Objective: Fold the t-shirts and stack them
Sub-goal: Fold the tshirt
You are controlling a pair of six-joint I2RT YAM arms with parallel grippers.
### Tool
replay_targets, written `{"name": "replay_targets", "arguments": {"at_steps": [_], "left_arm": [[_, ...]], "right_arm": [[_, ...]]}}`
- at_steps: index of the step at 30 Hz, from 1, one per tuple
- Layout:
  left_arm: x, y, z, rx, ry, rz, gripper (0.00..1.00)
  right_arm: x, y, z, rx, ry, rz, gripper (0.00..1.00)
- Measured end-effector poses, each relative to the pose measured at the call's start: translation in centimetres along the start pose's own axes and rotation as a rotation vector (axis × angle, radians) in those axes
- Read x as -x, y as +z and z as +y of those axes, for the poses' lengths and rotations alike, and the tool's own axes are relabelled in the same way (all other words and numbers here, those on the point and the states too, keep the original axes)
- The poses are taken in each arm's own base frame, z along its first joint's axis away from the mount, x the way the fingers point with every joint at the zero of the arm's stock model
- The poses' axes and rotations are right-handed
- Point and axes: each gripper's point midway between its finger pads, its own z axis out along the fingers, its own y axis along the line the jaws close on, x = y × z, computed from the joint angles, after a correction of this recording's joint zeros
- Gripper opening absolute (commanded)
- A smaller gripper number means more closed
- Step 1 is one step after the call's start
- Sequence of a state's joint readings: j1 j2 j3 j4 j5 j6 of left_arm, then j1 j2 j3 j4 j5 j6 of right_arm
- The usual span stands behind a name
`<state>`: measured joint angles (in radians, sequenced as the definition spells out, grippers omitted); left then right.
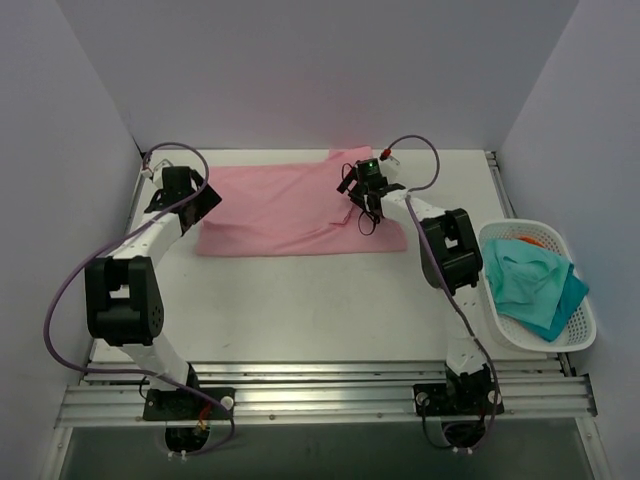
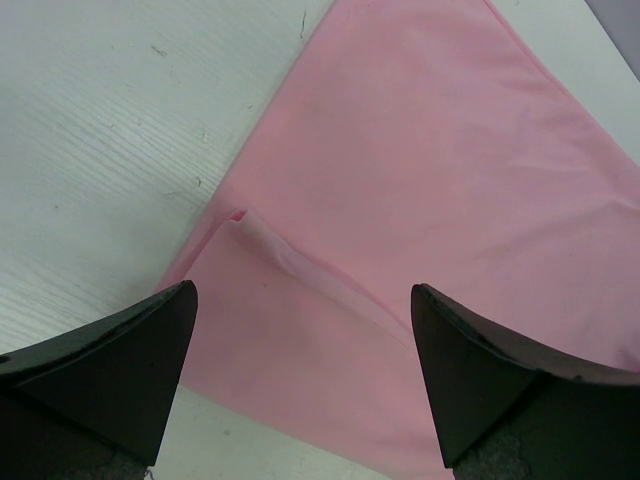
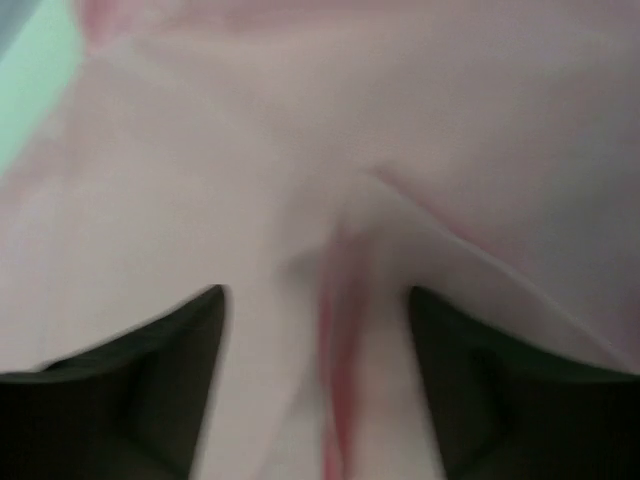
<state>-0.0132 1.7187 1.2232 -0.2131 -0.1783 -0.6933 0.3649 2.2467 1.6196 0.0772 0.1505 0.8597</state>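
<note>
A light pink t-shirt [image 1: 280, 210] lies partly folded as a wide band across the far half of the table. My left gripper [image 1: 205, 195] is open, just above the shirt's left edge. In the left wrist view its fingers [image 2: 303, 290] straddle a folded corner of the pink cloth [image 2: 430, 150]. My right gripper [image 1: 360, 205] is over the shirt's right part, where the cloth is ruffled. The right wrist view is blurred, with the gripper [image 3: 315, 292] open and a raised ridge of pink cloth [image 3: 300, 150] between its fingers.
A white basket [image 1: 585, 300] stands at the table's right edge and holds teal shirts [image 1: 530, 285] and a bit of orange cloth [image 1: 530, 240]. Grey walls close in the left, back and right sides. The near half of the white table [image 1: 300, 300] is bare.
</note>
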Motion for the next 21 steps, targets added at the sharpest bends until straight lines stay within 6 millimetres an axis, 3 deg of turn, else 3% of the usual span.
{"name": "replay_targets", "arguments": {"at_steps": [1,3,5,14,18,21], "left_arm": [[0.0,0.0,0.0,0.001,0.001,0.001,0.97],[-0.1,0.1,0.1,0.002,0.002,0.002,0.97],[-0.1,0.1,0.0,0.001,0.003,0.002,0.97],[-0.1,0.1,0.0,-0.002,0.003,0.004,0.97],[-0.1,0.0,-0.1,-0.006,0.003,0.007,0.97],[-0.1,0.0,-0.3,-0.015,0.002,0.007,0.97]], "right_arm": [[0.3,0.3,1.0,0.033,0.013,-0.009,0.99],[2.2,-0.2,3.2,0.074,0.018,-0.041,1.0],[2.7,-0.1,3.5,0.07,0.019,-0.047,1.0],[3.3,0.3,-1.6,-0.102,-0.008,-0.038,1.0],[2.6,-2.8,-3.8,-0.13,-0.006,-0.026,1.0],[2.5,-4.8,-2.9,-0.095,-0.002,-0.039,1.0]]}}
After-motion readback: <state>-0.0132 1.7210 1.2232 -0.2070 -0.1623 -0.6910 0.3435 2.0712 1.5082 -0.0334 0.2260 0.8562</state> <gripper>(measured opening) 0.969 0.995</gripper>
